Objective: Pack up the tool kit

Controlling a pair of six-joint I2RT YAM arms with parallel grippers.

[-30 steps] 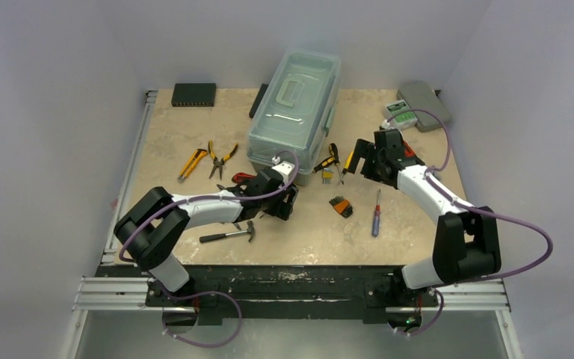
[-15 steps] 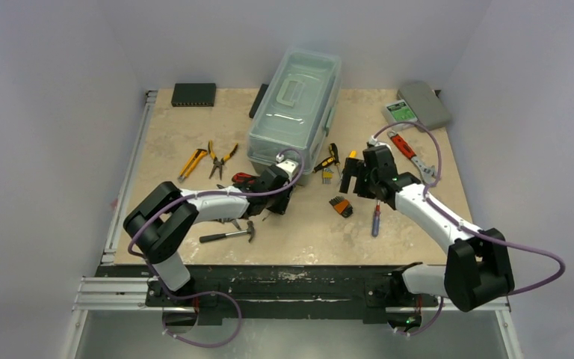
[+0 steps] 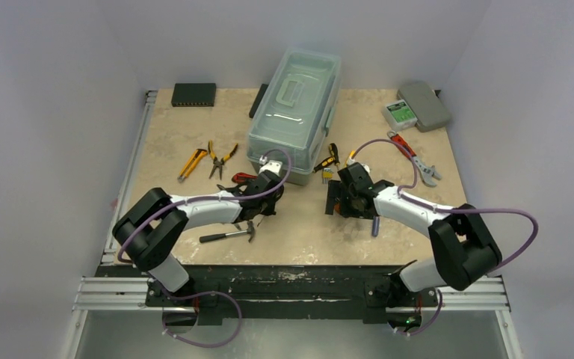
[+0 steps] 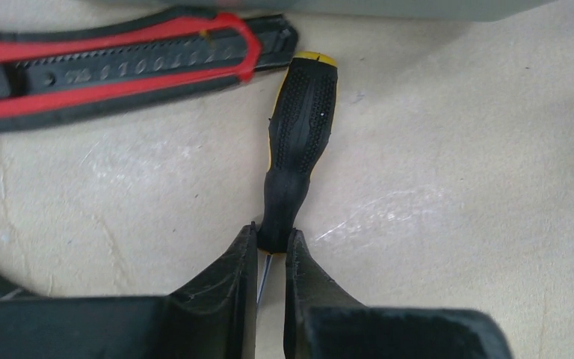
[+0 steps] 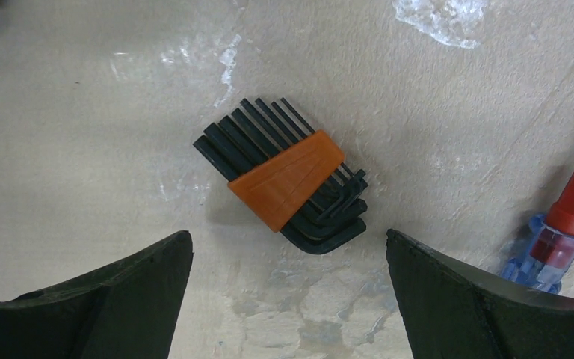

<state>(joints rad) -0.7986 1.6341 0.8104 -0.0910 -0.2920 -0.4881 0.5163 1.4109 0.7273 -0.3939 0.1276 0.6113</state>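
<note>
Top view: at the far edge of the beige counter [image 3: 194, 134], midway along, large sage-green plastic toolbox with translucent lid [image 3: 295, 105], shut. In front of it, left claw [image 3: 263, 202] and right claw [image 3: 337, 203], both low over the counter's middle.

Left wrist view: left claw pinched tight on the narrow end of a black-and-yellow screwdriver [image 4: 299, 149] lying flat; past its butt, a red-and-black utility knife [image 4: 112, 63].

Right wrist view: right claw spread wide, empty, over a set of black hex keys in an orange holder [image 5: 288, 183]; beside them, a blue-and-red screwdriver [image 5: 557, 239].

Soft, even overhead light — weak shadows, pale glare on the desk [image 5: 433, 15]; wrist views sharp, top view softer.
</note>
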